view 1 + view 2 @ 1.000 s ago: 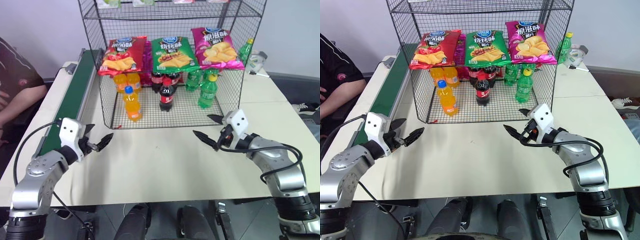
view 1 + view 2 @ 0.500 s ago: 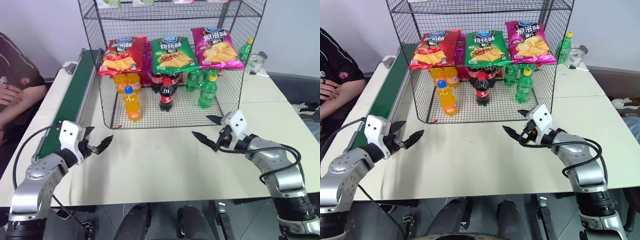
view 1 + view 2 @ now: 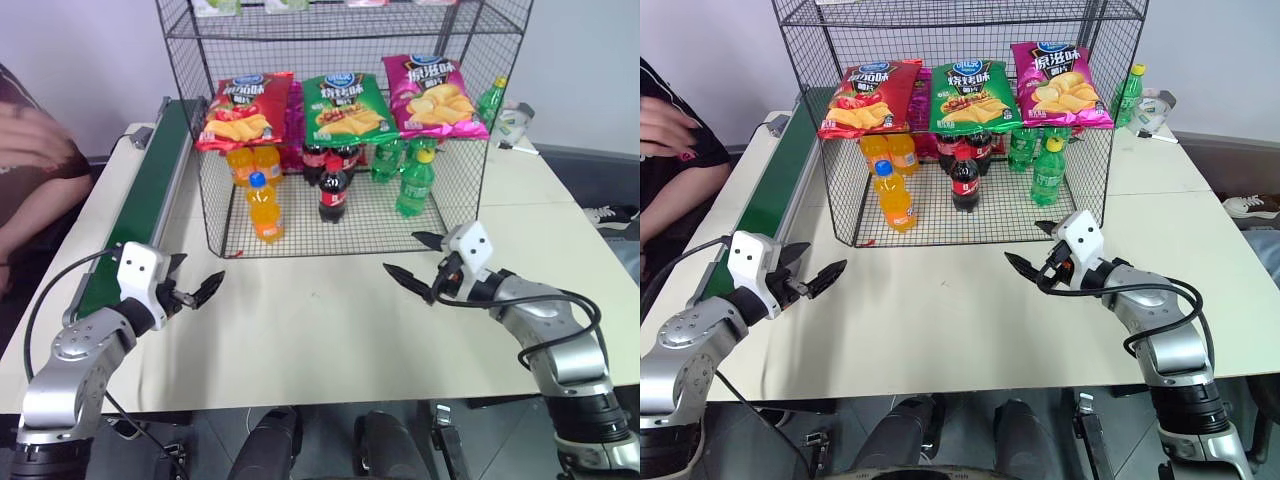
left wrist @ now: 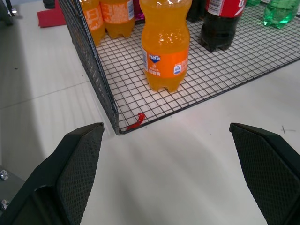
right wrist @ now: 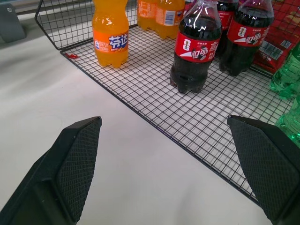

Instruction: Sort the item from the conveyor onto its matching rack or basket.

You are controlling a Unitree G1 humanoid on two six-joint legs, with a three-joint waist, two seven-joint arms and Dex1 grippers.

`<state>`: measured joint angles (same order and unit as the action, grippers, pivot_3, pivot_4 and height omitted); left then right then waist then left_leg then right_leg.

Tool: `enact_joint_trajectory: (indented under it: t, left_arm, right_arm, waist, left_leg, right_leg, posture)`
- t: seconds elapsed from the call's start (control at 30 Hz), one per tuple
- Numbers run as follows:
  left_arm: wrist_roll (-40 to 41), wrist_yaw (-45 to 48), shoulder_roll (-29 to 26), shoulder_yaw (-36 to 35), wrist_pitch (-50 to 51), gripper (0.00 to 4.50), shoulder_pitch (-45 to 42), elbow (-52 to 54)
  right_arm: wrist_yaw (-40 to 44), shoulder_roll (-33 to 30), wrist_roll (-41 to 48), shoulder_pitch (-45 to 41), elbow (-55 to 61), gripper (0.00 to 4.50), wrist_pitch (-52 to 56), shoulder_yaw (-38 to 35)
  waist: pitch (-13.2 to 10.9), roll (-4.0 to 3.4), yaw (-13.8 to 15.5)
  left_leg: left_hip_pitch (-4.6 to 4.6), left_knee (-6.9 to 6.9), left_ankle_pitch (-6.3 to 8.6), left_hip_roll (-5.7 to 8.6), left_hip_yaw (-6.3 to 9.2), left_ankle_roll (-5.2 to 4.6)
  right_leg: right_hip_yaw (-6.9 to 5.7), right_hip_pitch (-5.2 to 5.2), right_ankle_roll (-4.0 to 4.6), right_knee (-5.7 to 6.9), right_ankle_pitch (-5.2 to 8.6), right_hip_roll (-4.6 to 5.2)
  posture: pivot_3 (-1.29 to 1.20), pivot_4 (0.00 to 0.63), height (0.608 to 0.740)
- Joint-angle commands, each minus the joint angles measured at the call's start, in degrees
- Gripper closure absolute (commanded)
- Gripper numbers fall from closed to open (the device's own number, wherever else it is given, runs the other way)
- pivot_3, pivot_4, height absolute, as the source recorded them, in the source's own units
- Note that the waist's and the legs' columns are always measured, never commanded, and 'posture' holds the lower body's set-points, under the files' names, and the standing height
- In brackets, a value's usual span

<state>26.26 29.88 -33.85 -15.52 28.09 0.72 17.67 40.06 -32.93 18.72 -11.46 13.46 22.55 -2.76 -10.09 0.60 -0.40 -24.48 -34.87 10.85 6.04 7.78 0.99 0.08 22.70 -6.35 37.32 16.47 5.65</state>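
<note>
- The tabletop [image 3: 330,330] is a broad, smooth, pale slab. The rack [image 3: 345,130], a tall black wire-mesh cage, stands at its back, with glossy crisp bags [image 3: 345,105] hung across the front.
- The conveyor [image 3: 150,190] is a long matte green belt between grey rails; the stretch in view carries nothing.
- The orange soda bottle [image 3: 264,208], clear ribbed plastic with a blue cap, stands upright on the rack's mesh floor, near a cola bottle [image 3: 333,190].
- The left gripper [image 3: 195,290] and the right gripper [image 3: 420,258] hang spread wide and empty over the tabletop.
- Risk: a reach into the cage could snag the wire or topple the bottles, which look, probably, light and tippy.
</note>
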Motion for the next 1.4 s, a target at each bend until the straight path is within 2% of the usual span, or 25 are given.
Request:
enact_joint_trajectory:
  t: [0.03, 0.87, 1.17, 1.4]
  left_arm:
    - [-1.3, -2.4, 0.5, -2.5, -2.0, 0.01, -1.6, 0.3]
    - [-1.9, -5.2, 2.3, -5.4, -2.8, 0.01, -1.8, 0.4]
    - [-1.3, -13.1, 3.9, -11.6, 0.0, 0.01, -6.6, -2.6]
    - [-5.5, -21.6, 3.0, -13.9, 1.9, 0.01, -10.3, -5.1]
  right_arm:
    - [-0.5, 0.6, -0.1, -0.9, 2.3, 0.00, -0.9, 0.2]
    - [-0.3, 2.0, -0.8, -4.3, -0.7, 0.00, -2.7, 2.3]
    - [-0.1, 2.7, -0.9, -4.8, -0.8, 0.00, -3.1, 3.2]
    - [-0.1, 3.7, -0.9, -5.5, -0.9, 0.00, -3.4, 4.4]
  waist:
    - [0.0, 0.00, 0.0]
    - [0.0, 0.00, 0.0]
    - [0.0, 0.00, 0.0]
    - [0.0, 0.01, 0.0]
  left_leg:
    - [0.00, 0.00, 0.00, 0.00, 0.00, 0.00]
    - [0.00, 0.01, 0.00, 0.00, 0.00, 0.00]
    - [0.00, 0.01, 0.00, -0.01, 0.00, 0.00]
    - [0.00, 0.00, -0.01, 0.00, 0.00, 0.00]
  right_leg:
    - [0.00, 0.00, 0.00, 0.00, 0.00, 0.00]
    - [-0.01, 0.00, -0.02, -0.01, -0.01, -0.02]
    - [-0.02, 0.01, -0.06, 0.00, -0.03, -0.04]
    - [-0.03, 0.00, -0.20, 0.00, -0.11, -0.05]
  posture:
    - [0.00, 0.150, 0.740]
    - [0.00, 0.150, 0.740]
    - [0.00, 0.150, 0.740]
    - [0.00, 0.150, 0.740]
